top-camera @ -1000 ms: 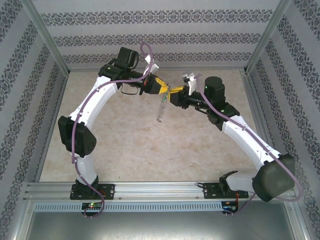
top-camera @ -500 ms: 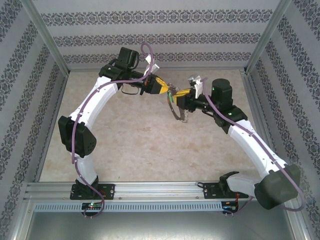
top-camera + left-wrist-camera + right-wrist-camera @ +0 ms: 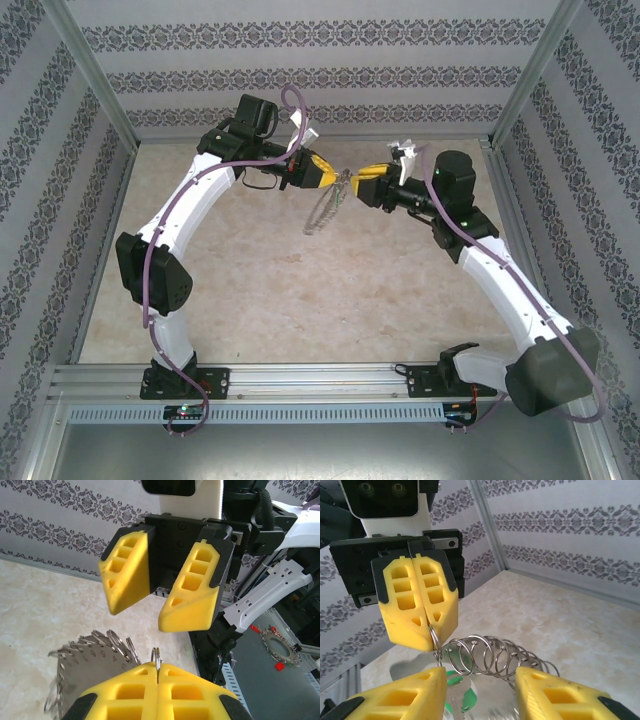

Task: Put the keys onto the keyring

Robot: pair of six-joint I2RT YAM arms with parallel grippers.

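We see left end effector [image 3: 157,669] pinching keyring [image 3: 485,656]; right end effector [image 3: 480,680] spread astride fanned silvery coils; green-headed key [image 3: 462,692] below.

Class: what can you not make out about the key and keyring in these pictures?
- The key: right wrist view, blurred and mostly hidden behind the keyring's loops; threaded on or not, unclear.
- Top view: keyring too small to separate loops.
- Left wrist view: the shut left gripper covers the keyring's lower part.
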